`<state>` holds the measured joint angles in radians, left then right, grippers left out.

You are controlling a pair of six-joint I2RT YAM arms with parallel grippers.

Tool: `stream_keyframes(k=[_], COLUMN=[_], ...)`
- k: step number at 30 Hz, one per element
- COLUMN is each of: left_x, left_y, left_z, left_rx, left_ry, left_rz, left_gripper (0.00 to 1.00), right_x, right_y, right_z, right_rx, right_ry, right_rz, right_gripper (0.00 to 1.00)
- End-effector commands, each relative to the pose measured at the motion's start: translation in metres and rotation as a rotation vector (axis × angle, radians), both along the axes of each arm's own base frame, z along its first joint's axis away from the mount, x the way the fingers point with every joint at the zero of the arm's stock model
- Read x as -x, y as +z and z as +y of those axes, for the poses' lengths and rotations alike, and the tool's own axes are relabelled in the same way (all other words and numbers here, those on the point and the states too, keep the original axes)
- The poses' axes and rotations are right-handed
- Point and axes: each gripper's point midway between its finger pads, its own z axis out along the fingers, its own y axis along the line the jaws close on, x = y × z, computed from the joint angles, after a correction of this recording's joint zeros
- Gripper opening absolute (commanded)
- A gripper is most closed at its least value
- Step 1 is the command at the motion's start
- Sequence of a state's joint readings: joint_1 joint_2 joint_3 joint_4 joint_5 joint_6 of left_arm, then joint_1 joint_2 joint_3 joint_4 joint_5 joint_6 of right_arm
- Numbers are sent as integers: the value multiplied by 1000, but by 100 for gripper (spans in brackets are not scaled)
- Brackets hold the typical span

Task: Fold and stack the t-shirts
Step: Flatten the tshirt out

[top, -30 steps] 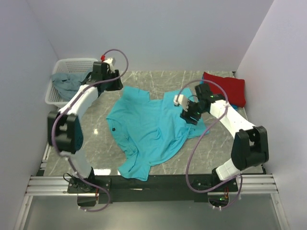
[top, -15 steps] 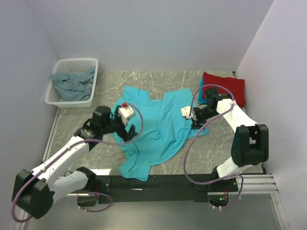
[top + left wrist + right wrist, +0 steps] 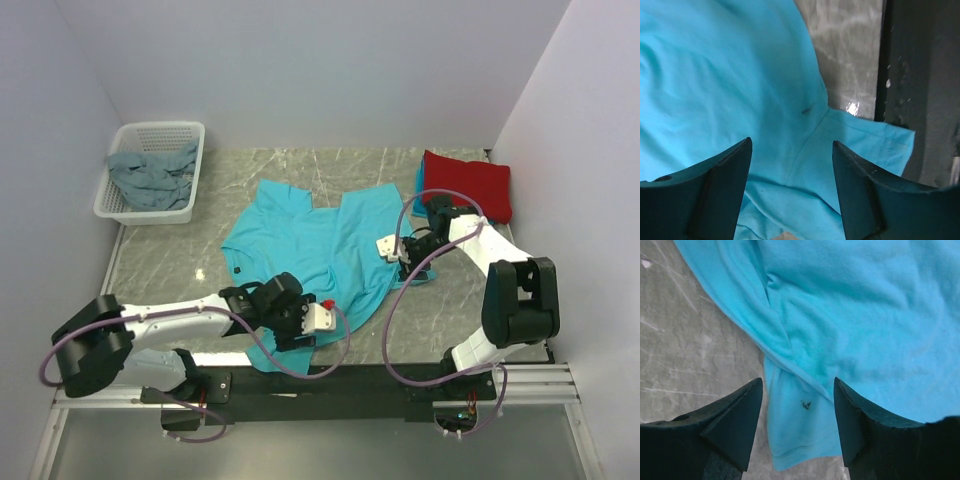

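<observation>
A bright turquoise t-shirt (image 3: 320, 255) lies spread and wrinkled on the marble table. My left gripper (image 3: 290, 338) is open just above its near sleeve by the black front rail. In the left wrist view the gripper (image 3: 791, 144) has cloth (image 3: 730, 85) between and under the jaws, gripping nothing. My right gripper (image 3: 410, 262) is open over the shirt's right sleeve. In the right wrist view the gripper (image 3: 798, 382) frames that sleeve (image 3: 800, 425), which carries a small dark mark. A folded red shirt (image 3: 470, 185) lies at the far right on a turquoise-blue one (image 3: 419, 184). A grey-blue shirt (image 3: 148, 172) is in the basket.
A white perforated basket (image 3: 193, 132) stands at the far left corner. The black front rail (image 3: 330, 378) runs along the near edge, also in the left wrist view (image 3: 920, 90). Bare marble (image 3: 160, 260) shows left of the shirt. Walls close in on both sides.
My left arm swung from the basket, across the shirt's left side, down to its near sleeve. My right gripper shifted slightly nearer, onto the right sleeve. The shirt has barely moved.
</observation>
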<state>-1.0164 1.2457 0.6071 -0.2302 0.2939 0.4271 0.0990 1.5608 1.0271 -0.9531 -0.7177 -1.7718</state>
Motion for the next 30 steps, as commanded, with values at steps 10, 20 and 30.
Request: stream_keyframes(k=[10,20,30], left_x=[6,11,-77], left_y=[-16,-37,31], left_z=[1,4,41], left_rx=[-92,-154,-84], left_ry=[-32,-50,256], left_rz=[-37,8,-341], left_gripper=[68,10,0], right_x=[-27,-21,-86], right_y=[-31,-34,31], right_z=[2,-1,18], right_rx=[162,187,73], right_ry=[0,-5,-379], right_rz=[-24,13,-13], right_gripper=[61,12,0])
